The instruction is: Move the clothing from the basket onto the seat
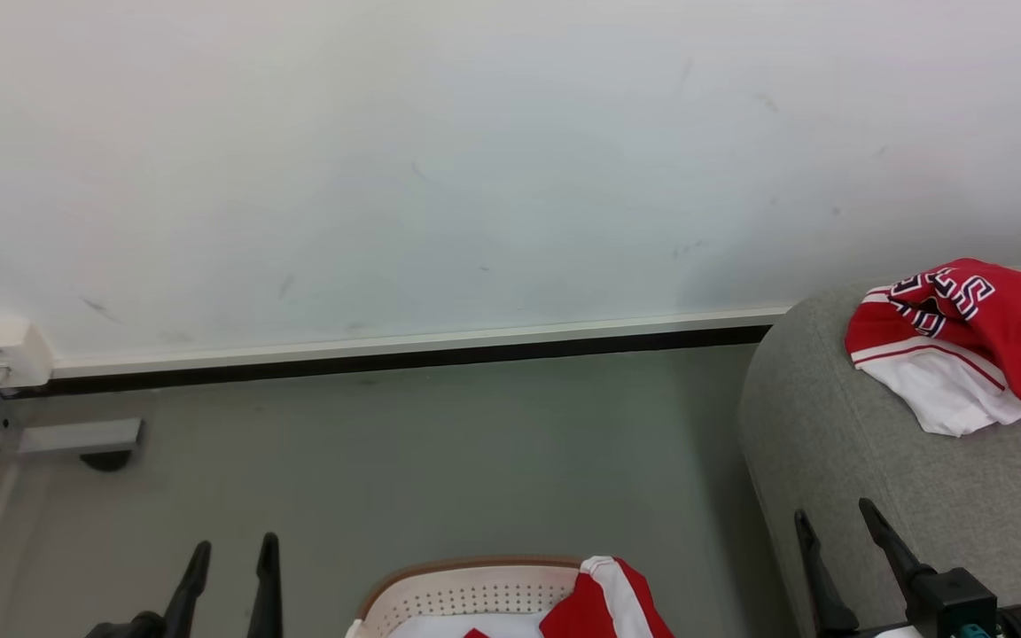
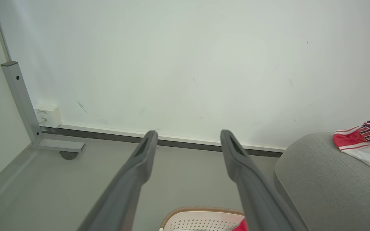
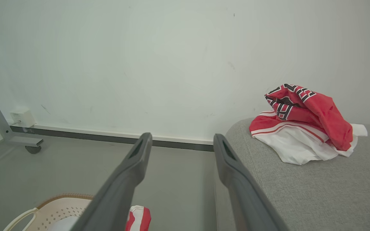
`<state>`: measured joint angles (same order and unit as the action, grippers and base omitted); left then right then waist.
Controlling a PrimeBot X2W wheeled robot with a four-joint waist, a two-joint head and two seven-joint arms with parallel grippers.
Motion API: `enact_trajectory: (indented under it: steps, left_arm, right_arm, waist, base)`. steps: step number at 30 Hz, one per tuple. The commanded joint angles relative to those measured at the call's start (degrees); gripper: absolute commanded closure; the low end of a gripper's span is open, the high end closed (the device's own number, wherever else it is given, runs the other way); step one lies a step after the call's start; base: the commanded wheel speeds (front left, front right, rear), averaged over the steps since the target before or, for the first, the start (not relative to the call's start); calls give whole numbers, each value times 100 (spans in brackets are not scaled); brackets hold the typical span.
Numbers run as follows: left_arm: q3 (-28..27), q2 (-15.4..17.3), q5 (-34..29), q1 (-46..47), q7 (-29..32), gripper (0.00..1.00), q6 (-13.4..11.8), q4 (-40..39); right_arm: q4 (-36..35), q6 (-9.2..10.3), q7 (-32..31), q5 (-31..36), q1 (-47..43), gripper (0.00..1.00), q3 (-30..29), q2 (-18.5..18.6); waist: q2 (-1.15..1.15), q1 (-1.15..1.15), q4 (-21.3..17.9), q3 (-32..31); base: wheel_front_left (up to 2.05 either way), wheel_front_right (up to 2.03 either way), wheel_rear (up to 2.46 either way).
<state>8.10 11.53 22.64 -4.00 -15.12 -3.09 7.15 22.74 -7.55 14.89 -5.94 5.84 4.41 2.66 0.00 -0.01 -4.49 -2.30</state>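
Observation:
One red-and-white garment [image 1: 962,341] with black-and-white lettering lies crumpled on the grey seat [image 1: 838,443] at the right; it is also on the seat [image 3: 300,192] as a heap [image 3: 303,125] in the right wrist view, and at the far right [image 2: 365,142] in the left wrist view. More red-and-white clothing [image 1: 604,602] hangs over the rim of the white perforated basket [image 1: 466,594] at the bottom centre. My left gripper [image 1: 231,554] is open, left of the basket. Over the seat's near edge, my right gripper [image 1: 834,518] is open and empty.
A white wall with a dark baseboard [image 1: 386,359] runs across the back. A grey metal frame leg with a caster [image 1: 103,447] and a small white wall box [image 1: 1,354] stand at the left. Grey floor [image 1: 440,452] lies between basket and wall.

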Motion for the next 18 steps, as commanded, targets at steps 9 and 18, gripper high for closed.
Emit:
enact_trajectory:
  steps: [9,18]
  left_arm:
    - [-269,-190,-296,-73,-4,0,271,157]
    - [-340,-297,-455,-15,-5,0,439,239]
  right_arm:
    - [30,13,22,-37,50,0,43,18]
    - [-13,13,22,-140,101,0,96,18]
  waist:
    - [0,1,-97,13]
    - [0,1,-210,97]
  base:
    - [0,0,0]
    - [0,0,0]
